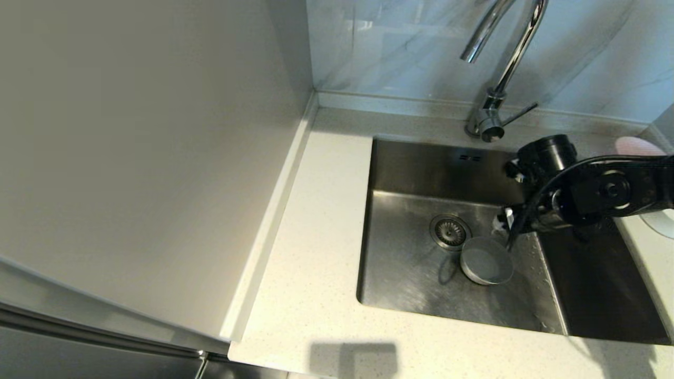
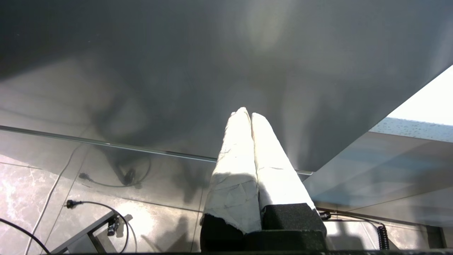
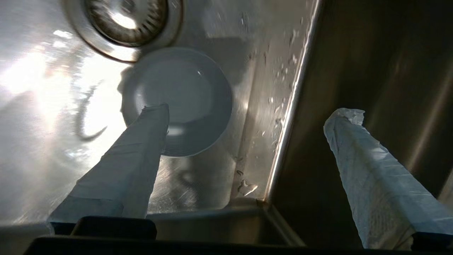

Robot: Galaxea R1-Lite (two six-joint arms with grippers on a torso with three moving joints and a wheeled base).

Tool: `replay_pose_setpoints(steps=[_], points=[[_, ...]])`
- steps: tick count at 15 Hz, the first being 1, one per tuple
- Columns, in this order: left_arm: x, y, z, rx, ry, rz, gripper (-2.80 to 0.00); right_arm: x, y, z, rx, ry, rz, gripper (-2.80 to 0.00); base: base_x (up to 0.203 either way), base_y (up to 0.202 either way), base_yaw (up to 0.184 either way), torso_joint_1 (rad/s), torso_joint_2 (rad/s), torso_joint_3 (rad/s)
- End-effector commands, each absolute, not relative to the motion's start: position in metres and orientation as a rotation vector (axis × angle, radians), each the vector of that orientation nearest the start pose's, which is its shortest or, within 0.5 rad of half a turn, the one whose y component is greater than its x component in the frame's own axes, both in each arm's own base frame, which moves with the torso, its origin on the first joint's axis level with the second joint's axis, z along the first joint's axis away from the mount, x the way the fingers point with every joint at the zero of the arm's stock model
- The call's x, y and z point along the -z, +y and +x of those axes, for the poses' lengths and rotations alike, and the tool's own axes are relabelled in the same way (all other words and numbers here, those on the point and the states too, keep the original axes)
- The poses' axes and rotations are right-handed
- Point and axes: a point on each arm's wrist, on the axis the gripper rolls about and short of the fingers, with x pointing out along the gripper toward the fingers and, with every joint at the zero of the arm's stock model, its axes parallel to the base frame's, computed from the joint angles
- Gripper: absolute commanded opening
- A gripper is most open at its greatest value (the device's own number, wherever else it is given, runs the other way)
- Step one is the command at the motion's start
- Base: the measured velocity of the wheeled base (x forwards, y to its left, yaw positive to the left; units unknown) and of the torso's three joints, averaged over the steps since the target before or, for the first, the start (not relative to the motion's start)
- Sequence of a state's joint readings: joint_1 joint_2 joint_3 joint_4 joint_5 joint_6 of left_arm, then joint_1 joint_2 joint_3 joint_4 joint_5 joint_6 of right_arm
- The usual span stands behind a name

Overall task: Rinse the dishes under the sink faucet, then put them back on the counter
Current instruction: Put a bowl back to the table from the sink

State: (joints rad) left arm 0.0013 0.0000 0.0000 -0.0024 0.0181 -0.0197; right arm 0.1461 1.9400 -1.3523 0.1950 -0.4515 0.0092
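Dishes are the matter here, and only one is sitting in the sink [image 1: 400,173]: a grey-white bowl [image 1: 486,260] standing upright on the basin floor, just beside the drain strainer [image 1: 450,231] and near the step at the basin's right side. A pink bowl [image 1: 634,146] is peeking out behind the right arm on the counter [image 1: 316,252], and part of a white bowl [image 1: 661,223] is showing at the right edge. The faucet [image 1: 500,68] is arching over the back of the sink with its spout well apart from the grey bowl, and no water is visibly running.

I am judging this as the rinsing step, with the bowl waiting to be picked up. The next move is calling for the fingers to close on the bowl's rim (one inside, one outside), then lift it toward the spout.

The right arm is reaching in from the right, low over the basin, and the right gripper [image 3: 247,113] is hanging above the bowl with its fingers spread wide and holding nothing; one finger [image 3: 148,127] is lying over the bowl in the wrist view, the other over the dark side.

The left gripper [image 2: 247,115] is sitting parked beside the cabinet panel, fingers pressed together and empty.
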Motion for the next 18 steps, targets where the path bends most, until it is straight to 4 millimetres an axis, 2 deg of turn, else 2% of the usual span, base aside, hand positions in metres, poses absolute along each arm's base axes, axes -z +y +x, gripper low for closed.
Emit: replay_pose_setpoints(steps=[1, 4, 8, 15, 18], points=[[-0.076, 0.0, -0.023, -0.02, -0.006, -0.021, -2.8, -0.141, 0.054, 0.375, 0.312, 0.827, -0.24, 0.0, 0.0, 0.0, 0.0, 0.0, 0.0, 0.0], [-0.076, 0.0, -0.023, -0.02, -0.006, -0.02, -2.8, -0.125, 0.066, 0.365, 0.283, 0.879, -0.263, 0.0, 0.0, 0.0, 0.0, 0.0, 0.0, 0.0], [-0.076, 0.0, -0.023, -0.02, -0.006, -0.02, -2.8, -0.118, 0.095, 0.356, 0.229, 0.885, -0.255, 0.0, 0.0, 0.0, 0.0, 0.0, 0.0, 0.0], [-0.076, 0.0, -0.023, -0.02, -0.006, -0.02, -2.8, -0.078, 0.111, 0.374, 0.222, 0.948, -0.273, 0.0, 0.0, 0.0, 0.0, 0.0, 0.0, 0.0], [-0.076, 0.0, -0.023, -0.02, -0.006, -0.02, -2.8, -0.065, 0.114, 0.385, 0.218, 0.914, -0.26, 0.0, 0.0, 0.0, 0.0, 0.0, 0.0, 0.0]])
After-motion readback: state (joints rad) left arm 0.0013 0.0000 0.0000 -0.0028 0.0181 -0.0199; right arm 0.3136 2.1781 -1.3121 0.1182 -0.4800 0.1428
